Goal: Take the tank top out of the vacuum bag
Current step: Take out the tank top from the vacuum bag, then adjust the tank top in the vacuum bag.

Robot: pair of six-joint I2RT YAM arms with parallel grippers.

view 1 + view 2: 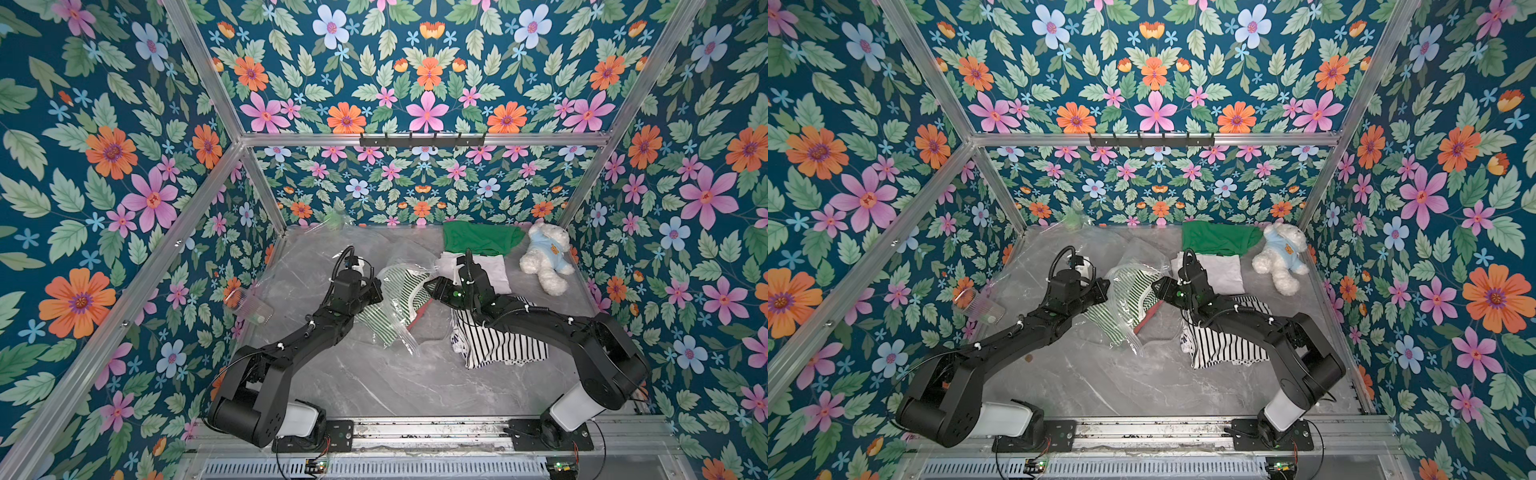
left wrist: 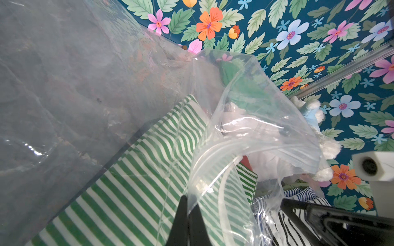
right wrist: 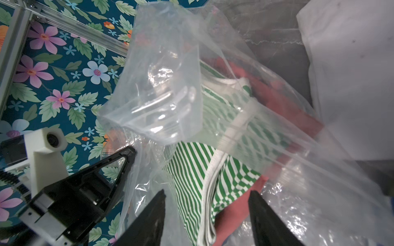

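- The vacuum bag (image 1: 409, 253) lies in the middle of the table, between the two arms. It is clear, shiny and crinkly.
- The tank top (image 1: 405, 282) is the green and white striped one. It sits inside the bag, close to the open mouth, with a red cloth (image 3: 287, 102) tucked beside it.
- The left gripper (image 2: 188, 204) has its fingers pressed together on the edge of the bag and holds that flap up (this keeps the mouth open).
- The right gripper (image 3: 207, 192) has its fingers wide apart and holds nothing. It points into the mouth of the bag, with the striped top right in front of it.
- I think the next job is for the right gripper to pinch the top and pull it out.
- It could go wrong if the right fingers close on plastic along with the top. Then the whole bag would come along too.
- The fingers could grab the red cloth by mistake, since it lies just beside the stripes.
- The plastic looks slippery, so the left gripper might lose the flap and the mouth would flop shut.
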